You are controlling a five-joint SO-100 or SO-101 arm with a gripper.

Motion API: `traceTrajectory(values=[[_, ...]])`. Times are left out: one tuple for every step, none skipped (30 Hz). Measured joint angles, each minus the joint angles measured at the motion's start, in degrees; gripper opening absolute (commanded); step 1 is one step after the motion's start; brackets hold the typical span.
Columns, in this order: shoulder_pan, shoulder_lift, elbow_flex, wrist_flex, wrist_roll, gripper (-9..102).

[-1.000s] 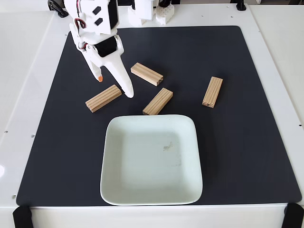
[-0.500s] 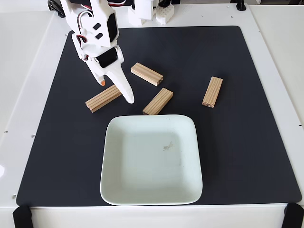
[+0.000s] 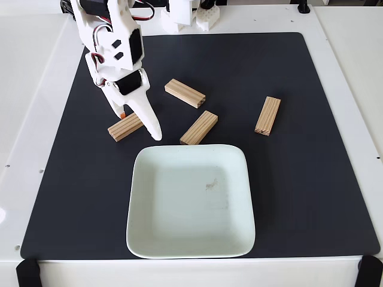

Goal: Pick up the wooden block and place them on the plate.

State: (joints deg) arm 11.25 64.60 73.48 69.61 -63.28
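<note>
Fixed view: gripper [image 3: 139, 124] is hovering over the leftmost wooden block [image 3: 124, 127] on the black mat [image 3: 311, 179], jaws spread around it, holding nothing. Plate [image 3: 179, 239] is sitting empty just below. Looks like it needs to drop and squeeze next.

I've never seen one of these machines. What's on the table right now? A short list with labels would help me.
surface: black mat on a white table
plate: pale square plate, nothing on it
wooden blocks: four, all on the mat
block under tool: left block, partly covered by the arm
other blocks: upper, middle, right
tool: white tool, open, straddling the left block
</note>
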Motion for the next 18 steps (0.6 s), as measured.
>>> traceTrajectory(values=[[0.18,0.0,0.0,0.0,0.0,51],[0.26,0.0,0.0,0.0,0.0,51],[0.35,0.0,0.0,0.0,0.0,51],[0.35,-0.09,0.0,0.0,0.0,51],[0.18,-0.09,0.0,0.0,0.0,51],[0.0,-0.09,0.0,0.0,0.0,51],[-0.26,-0.09,0.18,0.0,0.0,51],[-0.53,-0.35,0.53,-0.09,0.0,51],[-0.7,-0.53,0.97,-0.62,0.0,51],[-0.7,-0.53,1.67,-1.32,0.0,51],[-0.53,-0.44,2.46,-2.2,0.0,51],[-0.35,-0.35,3.34,-3.16,0.0,51],[-0.35,-0.26,4.22,-4.31,0.0,51],[-0.35,-0.18,4.92,-5.27,0.0,51],[-0.09,-0.18,5.54,-6.24,0.0,51],[-0.09,-0.18,5.98,-6.86,0.0,51],[-0.09,-0.18,6.24,-7.12,0.0,51],[-0.35,-0.18,6.33,-7.29,0.0,51]])
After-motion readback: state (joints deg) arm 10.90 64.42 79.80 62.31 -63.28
